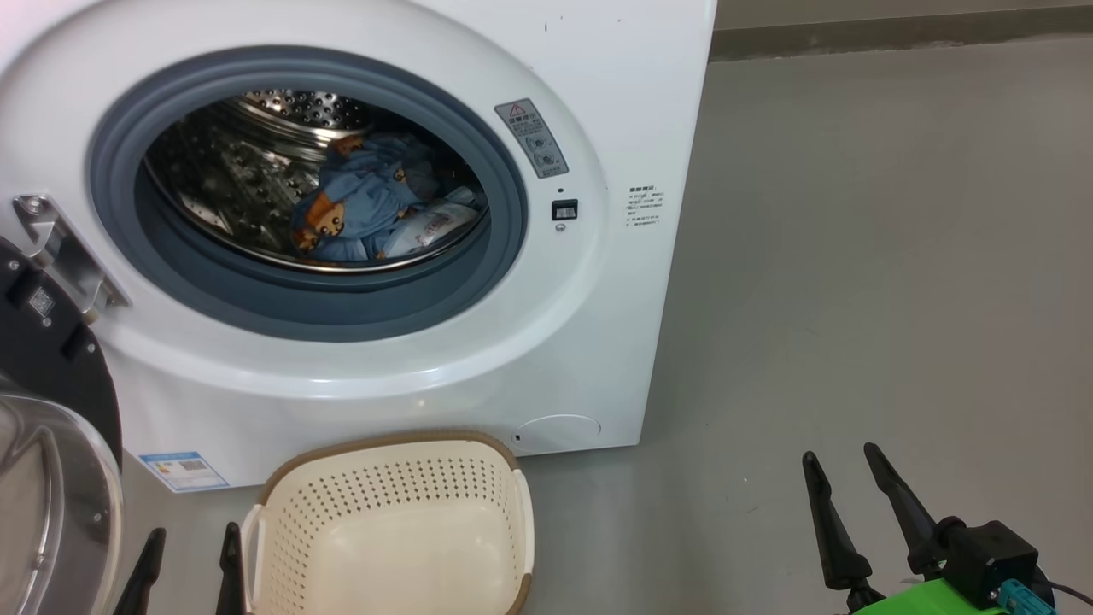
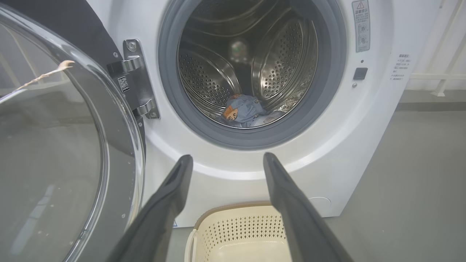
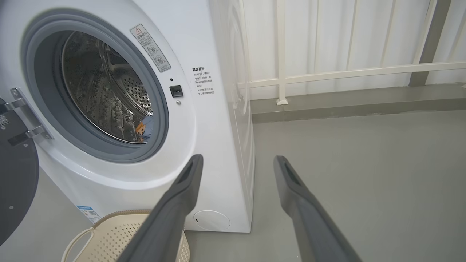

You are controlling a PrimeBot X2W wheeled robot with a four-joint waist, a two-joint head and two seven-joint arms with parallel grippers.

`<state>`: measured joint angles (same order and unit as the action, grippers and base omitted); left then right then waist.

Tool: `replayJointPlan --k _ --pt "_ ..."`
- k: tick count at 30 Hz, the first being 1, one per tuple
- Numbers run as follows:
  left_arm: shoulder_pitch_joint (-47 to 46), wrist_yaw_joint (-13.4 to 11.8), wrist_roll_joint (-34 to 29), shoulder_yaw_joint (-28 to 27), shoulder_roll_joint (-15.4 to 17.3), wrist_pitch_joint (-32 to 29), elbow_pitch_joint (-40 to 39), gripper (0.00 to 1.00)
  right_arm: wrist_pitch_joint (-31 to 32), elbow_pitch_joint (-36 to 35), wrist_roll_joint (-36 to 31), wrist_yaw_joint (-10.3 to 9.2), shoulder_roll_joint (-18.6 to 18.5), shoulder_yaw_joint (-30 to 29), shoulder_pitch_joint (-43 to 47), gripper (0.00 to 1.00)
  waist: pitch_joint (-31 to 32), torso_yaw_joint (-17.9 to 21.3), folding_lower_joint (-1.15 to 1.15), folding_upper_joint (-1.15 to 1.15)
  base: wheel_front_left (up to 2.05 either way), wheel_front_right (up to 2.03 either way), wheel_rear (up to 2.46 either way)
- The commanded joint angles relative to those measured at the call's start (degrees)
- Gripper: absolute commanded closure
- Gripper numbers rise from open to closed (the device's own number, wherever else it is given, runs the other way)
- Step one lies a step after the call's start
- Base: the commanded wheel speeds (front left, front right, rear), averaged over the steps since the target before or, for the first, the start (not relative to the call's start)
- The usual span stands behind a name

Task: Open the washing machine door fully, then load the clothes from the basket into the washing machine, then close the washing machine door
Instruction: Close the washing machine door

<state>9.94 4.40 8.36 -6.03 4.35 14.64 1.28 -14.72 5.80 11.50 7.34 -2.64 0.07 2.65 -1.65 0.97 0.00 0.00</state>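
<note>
Two tools stand with fingers apart and empty. At far left the door point(image 1: 47, 478) hangs swung wide on its hinge point(image 1: 64, 252), clearing the opening. The left tool point(image 1: 195, 531) sits low just beside the basket point(image 1: 384, 444), which lies empty on the floor point(image 1: 854, 256) before the washing machine point(image 1: 598, 85). The clothes point(image 1: 367, 213) rest inside the drum point(image 1: 222, 171). The right tool point(image 1: 839, 454) sits well clear. Judged remaining step: close the door.

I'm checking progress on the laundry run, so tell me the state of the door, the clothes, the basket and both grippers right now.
washing machine door: open, swung out to the left.
clothes: inside the drum, bunched low.
basket: empty, upright on the floor.
left gripper: open, holding nothing.
right gripper: open, holding nothing.
</note>
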Motion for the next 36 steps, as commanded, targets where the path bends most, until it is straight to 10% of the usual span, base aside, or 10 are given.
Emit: replayJointPlan --k 1,36 --pt "-3.1 0.3 -0.5 -2.2 0.2 0.4 -1.0 0.00 -0.3 -1.1 0.4 0.14 -0.2 1.6 -1.4 0.00 -0.1 0.0 0.00 0.00 0.00 0.00 0.00" --pt "-4.5 0.7 -2.5 -3.1 -0.7 0.4 -1.2 0.00 -0.3 -0.5 0.9 0.14 -0.2 1.6 -1.0 0.00 0.1 -0.4 0.00 0.00 -0.68 0.68 0.00"
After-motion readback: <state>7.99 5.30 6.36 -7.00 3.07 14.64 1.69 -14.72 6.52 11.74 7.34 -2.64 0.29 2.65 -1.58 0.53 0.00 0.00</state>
